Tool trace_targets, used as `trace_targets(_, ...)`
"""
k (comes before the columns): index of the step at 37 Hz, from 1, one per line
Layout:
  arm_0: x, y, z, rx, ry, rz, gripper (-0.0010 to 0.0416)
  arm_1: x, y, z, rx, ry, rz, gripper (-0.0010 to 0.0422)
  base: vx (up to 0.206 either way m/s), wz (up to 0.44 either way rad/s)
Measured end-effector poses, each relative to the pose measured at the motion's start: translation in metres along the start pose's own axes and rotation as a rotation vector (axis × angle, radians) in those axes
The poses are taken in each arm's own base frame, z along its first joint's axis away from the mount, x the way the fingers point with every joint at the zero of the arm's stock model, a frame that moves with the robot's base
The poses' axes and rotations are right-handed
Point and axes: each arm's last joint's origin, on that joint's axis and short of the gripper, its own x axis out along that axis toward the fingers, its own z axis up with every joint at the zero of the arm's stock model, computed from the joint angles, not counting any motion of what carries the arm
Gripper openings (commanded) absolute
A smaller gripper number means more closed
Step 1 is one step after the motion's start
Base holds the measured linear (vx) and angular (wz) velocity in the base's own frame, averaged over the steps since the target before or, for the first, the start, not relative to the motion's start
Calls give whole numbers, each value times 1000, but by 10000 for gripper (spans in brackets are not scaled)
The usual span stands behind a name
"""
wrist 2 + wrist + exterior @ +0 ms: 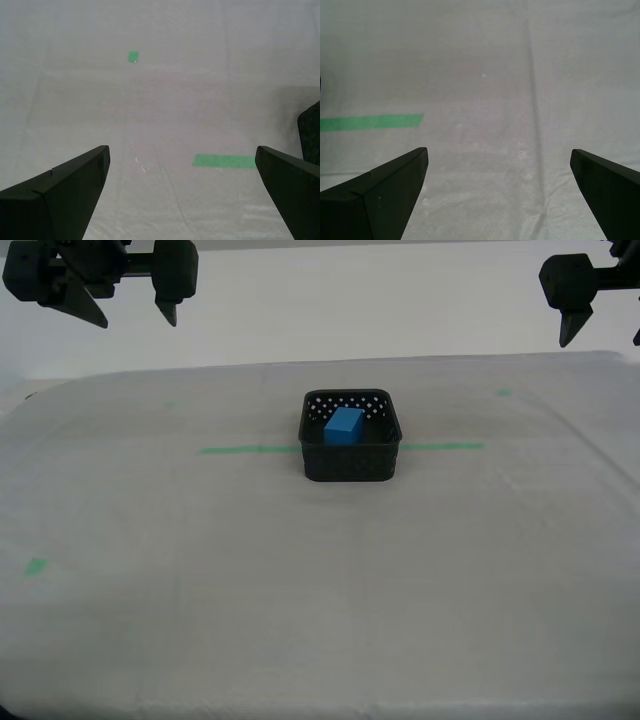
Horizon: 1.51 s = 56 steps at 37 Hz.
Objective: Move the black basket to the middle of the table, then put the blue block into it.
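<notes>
A blue block point(344, 426) sits inside a black basket point(351, 463) mid-table point(300, 620). My first gripper point(497, 165) and my second gripper point(182, 162) hang released, holding nothing.

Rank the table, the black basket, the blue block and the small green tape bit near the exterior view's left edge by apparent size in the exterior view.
1. table, filling most of the view
2. black basket
3. blue block, inside the basket
4. green tape bit, smallest, though it lies nearer the camera
</notes>
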Motion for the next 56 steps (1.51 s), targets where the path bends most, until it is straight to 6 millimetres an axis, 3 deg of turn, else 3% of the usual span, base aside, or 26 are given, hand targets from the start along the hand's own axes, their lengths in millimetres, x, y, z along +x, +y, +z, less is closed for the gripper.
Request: trace_targets(56,0,0,0,0,0,0,399,0,0,0,0,0,0,400,0,0)
